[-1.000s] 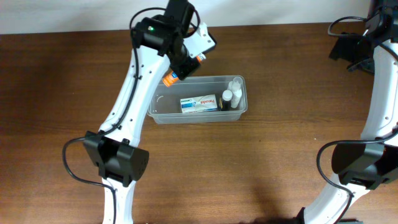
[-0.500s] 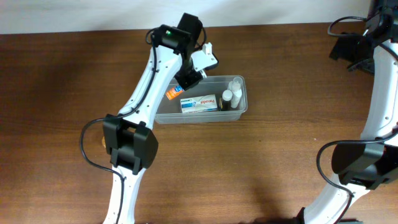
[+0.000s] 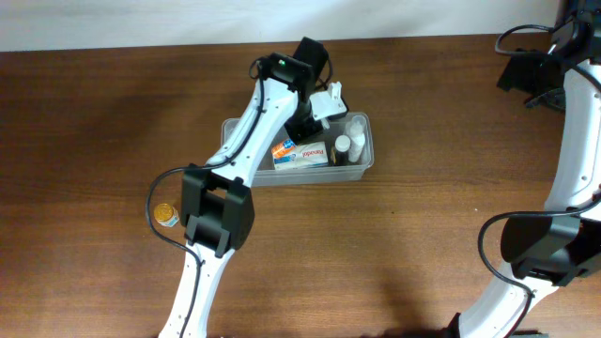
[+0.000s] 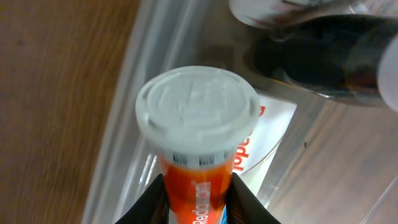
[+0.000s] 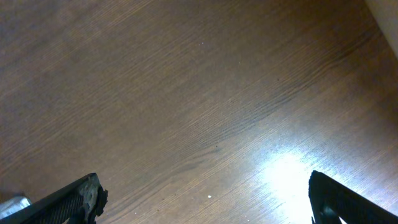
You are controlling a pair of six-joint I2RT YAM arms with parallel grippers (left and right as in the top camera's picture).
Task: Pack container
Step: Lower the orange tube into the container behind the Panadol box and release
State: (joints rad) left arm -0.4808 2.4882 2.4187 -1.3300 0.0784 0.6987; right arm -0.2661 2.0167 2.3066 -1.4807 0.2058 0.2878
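1. Brown wood table (image 3: 423,188) fills the overhead view, w/ a pale wall strip along the far edge.
2. Left arm (image 3: 246,141): vs 1 s ago it's swung rightwards. Wrist now sits over the container's middle, not its far-left corner.
3. Right arm (image 3: 573,141): unchanged, at the far-right edge. Right gripper (image 5: 205,205) has fingers spread wide over bare wood, holding nothing.
4. Container (image 3: 310,176): clear tub at table centre, same spot as before.
5. White box (image 3: 310,155) lies flat inside, left end now partly under the orange tube.
6. Left gripper (image 4: 198,205) pinches the orange tube (image 4: 198,109), white cap pointing away. Tube is now within the tub walls, over the box.
7. Small bottles (image 3: 349,139) stand at the tub's right end, unmoved.
8. Small round yellow item (image 3: 165,215) on the table by the left arm base, now uncovered.
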